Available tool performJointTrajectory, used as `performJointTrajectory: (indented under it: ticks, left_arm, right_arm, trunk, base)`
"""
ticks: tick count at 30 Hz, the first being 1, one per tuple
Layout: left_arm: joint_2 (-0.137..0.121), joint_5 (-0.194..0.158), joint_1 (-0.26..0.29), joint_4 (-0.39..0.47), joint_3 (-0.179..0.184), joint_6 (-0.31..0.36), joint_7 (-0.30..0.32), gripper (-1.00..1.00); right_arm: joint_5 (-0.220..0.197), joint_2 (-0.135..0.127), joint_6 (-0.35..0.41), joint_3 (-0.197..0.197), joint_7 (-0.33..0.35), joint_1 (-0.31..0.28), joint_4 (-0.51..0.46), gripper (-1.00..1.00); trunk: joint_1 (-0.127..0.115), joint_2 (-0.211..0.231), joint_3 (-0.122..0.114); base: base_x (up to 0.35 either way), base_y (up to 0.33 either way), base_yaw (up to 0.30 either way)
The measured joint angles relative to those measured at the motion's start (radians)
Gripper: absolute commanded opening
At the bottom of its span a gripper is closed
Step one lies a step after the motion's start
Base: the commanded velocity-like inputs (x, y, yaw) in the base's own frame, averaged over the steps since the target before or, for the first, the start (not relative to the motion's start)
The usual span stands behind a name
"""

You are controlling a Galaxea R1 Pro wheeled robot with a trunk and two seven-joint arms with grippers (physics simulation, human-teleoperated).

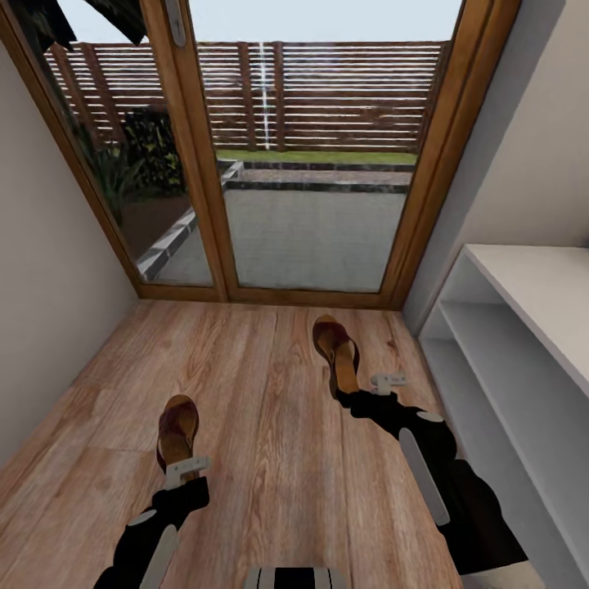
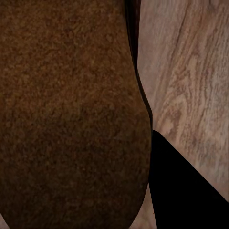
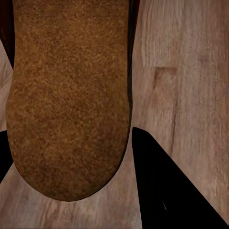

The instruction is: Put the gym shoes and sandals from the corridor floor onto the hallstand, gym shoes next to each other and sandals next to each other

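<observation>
Sandals on the corridor floor (image 1: 262,425), both lying flat with long axes running toward the glass door (image 1: 303,164). Left sandal (image 1: 177,431) lies near the floor's left side; its heel end is covered by the left claw (image 1: 186,469). Right sandal (image 1: 336,353) lies farther forward, close to the hallstand (image 1: 523,327) at the floor's right edge, toe toward the door, heel hidden under the right claw (image 1: 386,381). Hallstand is cut off by the picture's right edge. In the left wrist view the tan footbed (image 2: 71,114) sits very close, with one dark finger (image 2: 181,191) beside it; the right wrist view shows the rounded heel (image 3: 71,105) between dark fingers (image 3: 167,186). Whether either claw's fingers press the sandal's edges cannot be told.
</observation>
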State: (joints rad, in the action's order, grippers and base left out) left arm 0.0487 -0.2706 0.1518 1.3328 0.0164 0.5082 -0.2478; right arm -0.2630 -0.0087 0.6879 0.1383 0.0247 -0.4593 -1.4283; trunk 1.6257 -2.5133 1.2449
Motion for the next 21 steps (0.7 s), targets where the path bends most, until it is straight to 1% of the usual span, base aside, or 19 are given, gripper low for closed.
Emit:
performJointTrajectory:
  ticks: [7, 9, 14, 20, 21]
  left_arm:
    - [0.004, 0.000, 0.000, -0.027, 0.001, -0.011, 0.000, -1.00]
    - [0.004, 0.000, 0.001, -0.030, 0.002, -0.012, 0.000, -1.00]
    - [0.005, 0.001, 0.004, -0.034, 0.002, -0.013, 0.000, -1.00]
    - [0.006, 0.001, 0.004, -0.035, 0.002, -0.013, 0.000, -1.00]
    - [0.006, 0.000, 0.004, -0.035, 0.003, -0.013, 0.000, -1.00]
  right_arm:
    - [0.002, -0.005, -0.007, 0.000, 0.006, 0.003, 0.023, -1.00]
    - [0.004, -0.008, -0.008, -0.001, 0.009, 0.006, 0.022, -1.00]
    - [0.004, -0.018, -0.007, -0.001, 0.016, 0.011, 0.020, -1.00]
    - [0.004, -0.019, -0.007, 0.000, 0.018, 0.011, 0.018, -1.00]
    - [0.002, -0.020, -0.005, 0.002, 0.016, 0.013, -0.002, -1.00]
  trunk:
    - [0.000, 0.000, 0.000]
    - [0.000, 0.000, 0.000]
    - [0.000, 0.000, 0.000]
    - [0.000, 0.000, 0.000]
    - [0.000, 0.000, 0.000]
  base:
    - [0.012, 0.006, 0.000]
    - [0.117, 0.001, 0.000]
    - [0.256, 0.000, 0.000]
    - [0.292, 0.017, 0.000]
    - [0.295, 0.097, 0.000]
